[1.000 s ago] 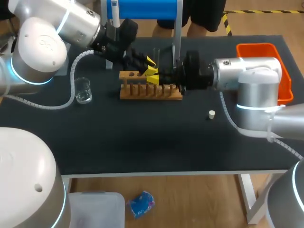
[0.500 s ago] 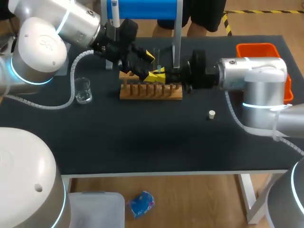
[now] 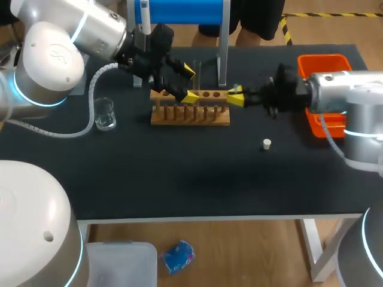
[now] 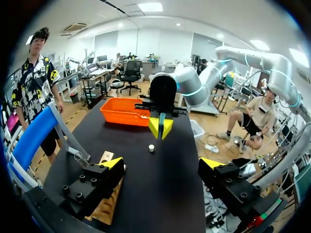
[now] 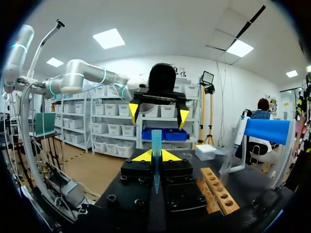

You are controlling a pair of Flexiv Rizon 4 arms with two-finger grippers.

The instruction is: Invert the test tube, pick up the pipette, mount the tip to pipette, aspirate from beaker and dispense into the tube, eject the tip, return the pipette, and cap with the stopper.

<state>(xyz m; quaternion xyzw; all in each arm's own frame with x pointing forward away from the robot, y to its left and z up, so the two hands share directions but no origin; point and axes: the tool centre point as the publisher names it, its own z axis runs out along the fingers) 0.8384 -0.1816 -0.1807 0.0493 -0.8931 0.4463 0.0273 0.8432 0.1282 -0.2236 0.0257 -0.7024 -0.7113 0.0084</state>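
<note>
Off the rack's right end: the right pincer [image 3: 234, 95] is held level above the table [image 3: 179, 179], yellow tips clamped on the blue pipette tip. The pipette tip is carried crosswise to the fingers, clear of the wooden rack [image 3: 191, 119].
Over the rack: the left pincer [image 3: 191, 84] is poised with its fingers wide apart and nothing between them, one tip just above the rack's holes.
Grip risk: only a short stretch of smooth plastic is pinched. If the wrist is turned sharply, the pipette tip could be twisted in the tips or dropped onto the table.
Collision risk: both pincers are crowded near the rack. If a handover or re-seating is aimed slightly off, the pipette tip could be knocked against the rack's edge or the left fingers.
Seating risk: the holes look narrow, so a tilted tube could be jammed at a rim and the rack dragged along.
Loose items: the stopper [image 3: 267, 143] lies near the right arm and could be swept aside by a low pass. The beaker [image 3: 105, 113] is well apart to the left and judged safe.
Not yet touched: the pipette [image 3: 145, 18], hung on its blue stand [image 3: 179, 11].
</note>
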